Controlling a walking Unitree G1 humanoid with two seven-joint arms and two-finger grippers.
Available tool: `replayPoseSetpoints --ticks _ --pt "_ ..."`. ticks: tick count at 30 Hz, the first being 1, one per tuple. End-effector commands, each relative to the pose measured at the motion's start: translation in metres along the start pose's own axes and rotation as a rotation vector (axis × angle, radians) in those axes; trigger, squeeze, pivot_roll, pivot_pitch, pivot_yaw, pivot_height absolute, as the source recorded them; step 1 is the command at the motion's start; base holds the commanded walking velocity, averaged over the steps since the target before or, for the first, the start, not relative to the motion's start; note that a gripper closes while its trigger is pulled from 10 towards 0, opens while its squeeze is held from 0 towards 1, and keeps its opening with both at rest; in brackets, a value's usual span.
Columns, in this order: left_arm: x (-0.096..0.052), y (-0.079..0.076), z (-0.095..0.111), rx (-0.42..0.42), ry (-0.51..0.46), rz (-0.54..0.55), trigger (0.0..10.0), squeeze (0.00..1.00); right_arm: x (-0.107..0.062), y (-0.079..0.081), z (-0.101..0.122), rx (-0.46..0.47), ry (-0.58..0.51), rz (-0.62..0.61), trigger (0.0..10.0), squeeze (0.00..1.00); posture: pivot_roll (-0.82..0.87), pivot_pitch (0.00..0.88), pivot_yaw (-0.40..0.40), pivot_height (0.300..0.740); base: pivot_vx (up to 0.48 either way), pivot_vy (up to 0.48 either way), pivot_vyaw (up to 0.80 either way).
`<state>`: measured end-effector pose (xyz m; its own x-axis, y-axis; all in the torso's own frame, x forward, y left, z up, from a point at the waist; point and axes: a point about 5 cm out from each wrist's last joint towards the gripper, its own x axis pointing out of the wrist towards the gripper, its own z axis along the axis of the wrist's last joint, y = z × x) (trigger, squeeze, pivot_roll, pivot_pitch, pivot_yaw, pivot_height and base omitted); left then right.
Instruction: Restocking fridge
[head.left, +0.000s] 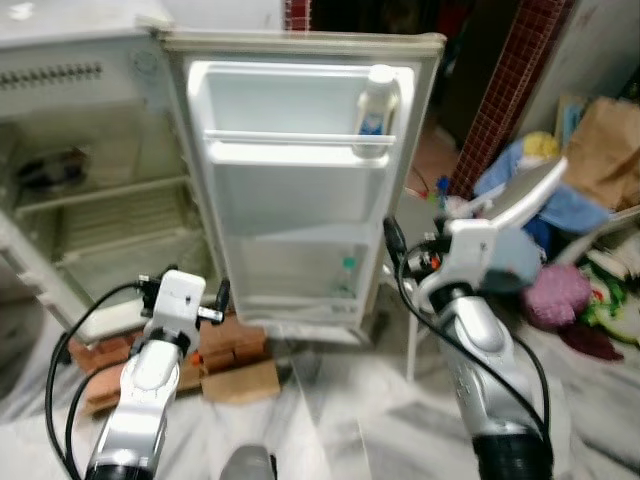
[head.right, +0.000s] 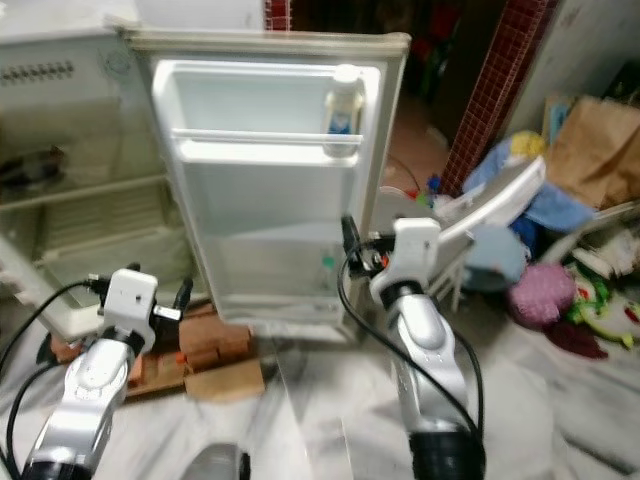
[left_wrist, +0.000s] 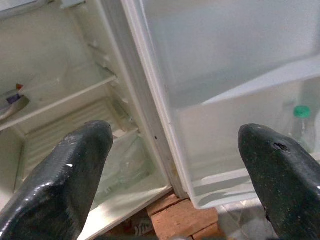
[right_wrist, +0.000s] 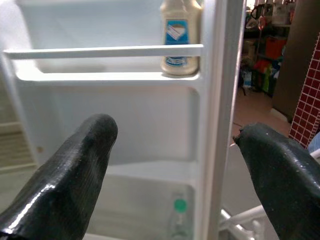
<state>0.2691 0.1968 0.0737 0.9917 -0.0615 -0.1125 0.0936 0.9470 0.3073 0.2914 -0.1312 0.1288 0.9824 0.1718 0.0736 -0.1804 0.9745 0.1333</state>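
Observation:
The small white fridge (head.left: 100, 215) stands open, its door (head.left: 290, 200) swung wide toward me. A cream sauce bottle (head.left: 376, 105) with a blue label stands at the outer end of the door's upper shelf. A clear bottle with a green cap (head.left: 347, 276) sits in the lower door shelf. My left gripper (left_wrist: 175, 132) is open and holds nothing, in front of the hinge side low down. My right gripper (right_wrist: 175, 129) is open too, level with the door's outer edge, with the sauce bottle (right_wrist: 180, 37) above it.
The fridge rests on red bricks (head.left: 235, 345) with a cardboard piece (head.left: 240, 382) in front. A dark item (head.left: 50, 170) lies on an inner shelf. To the right are a white chair (head.left: 520, 200), a paper bag (head.left: 610, 150), heaped clothes (head.left: 555, 295) and a red tiled pillar (head.left: 510, 90).

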Motion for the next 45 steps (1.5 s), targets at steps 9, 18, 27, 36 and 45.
replayPoseSetpoints --ticks 9,18,27,36,45 --pt "0.008 0.007 0.014 -0.009 -0.069 -0.014 10.0 0.00 0.004 -0.006 0.007 -0.019 -0.031 -0.025 10.0 0.00 0.12 0.000 -0.042 0.740 0.000 0.000 0.00" --pt "0.007 0.004 0.011 -0.018 -0.064 -0.024 10.0 0.00 0.007 0.001 0.010 -0.023 -0.049 0.025 10.0 0.00 0.11 0.000 -0.037 0.740 0.000 -0.221 0.57" --pt "0.009 0.001 0.015 -0.032 -0.077 -0.036 10.0 0.00 0.016 0.001 0.019 -0.020 -0.083 0.028 10.0 0.00 0.11 0.000 -0.039 0.740 0.000 -0.412 0.06" --pt "0.010 -0.001 0.016 -0.037 -0.083 -0.034 10.0 0.00 0.016 0.012 0.022 -0.047 -0.106 0.114 10.0 0.00 0.11 0.000 -0.041 0.740 0.253 -0.249 0.25" --pt "0.012 -0.001 0.015 -0.037 -0.083 -0.036 10.0 0.00 0.017 0.011 0.022 -0.045 -0.109 0.115 10.0 0.00 0.11 0.000 -0.040 0.740 0.419 -0.027 0.76"
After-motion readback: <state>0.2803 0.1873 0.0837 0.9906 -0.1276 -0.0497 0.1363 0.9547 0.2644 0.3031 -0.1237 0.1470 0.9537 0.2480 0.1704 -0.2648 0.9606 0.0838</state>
